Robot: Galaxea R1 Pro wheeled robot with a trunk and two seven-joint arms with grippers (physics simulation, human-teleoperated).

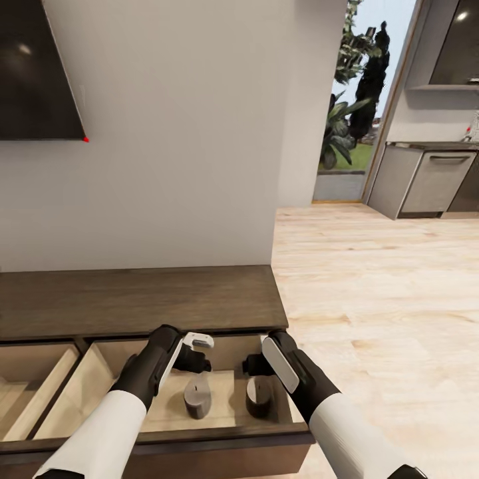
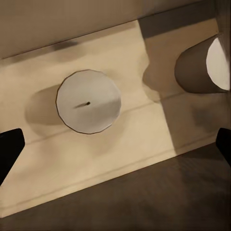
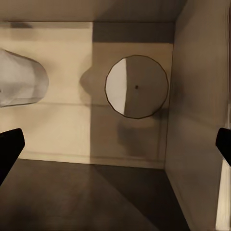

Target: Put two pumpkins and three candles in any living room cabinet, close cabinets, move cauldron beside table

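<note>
- Both arms reach down over the open cabinet (image 1: pixel 140 299) drawer, the drawer (image 1: pixel 86 392) pulled well out toward the robot.
- Left claw (image 1: pixel 189 356) hangs above one candle (image 1: pixel 197 398), fingers spread wide and released, nothing between them; its wrist camera looks straight down on that candle's (image 2: pixel 88 101) white top and wick.
- Right claw (image 1: pixel 256 364) hovers over the second candle (image 1: pixel 259 396), also spread open and empty; the right wrist view shows this candle (image 3: pixel 136 86) half in shadow, near the drawer's side wall.
- Both candles stand upright on the pale drawer floor, side by side, near each other but apart.
- Judging progress: two candles look delivered and let go.
- Left to do, as far as these views tell: a third candle, two pumpkins, shutting this drawer and the open one beside it (image 1: pixel 30 386), and setting the cauldron next to a living room table.
- The TV (image 1: pixel 36 66) hangs on the wall above; the kitchen (image 1: pixel 432 173) sits far off to the right.
</note>
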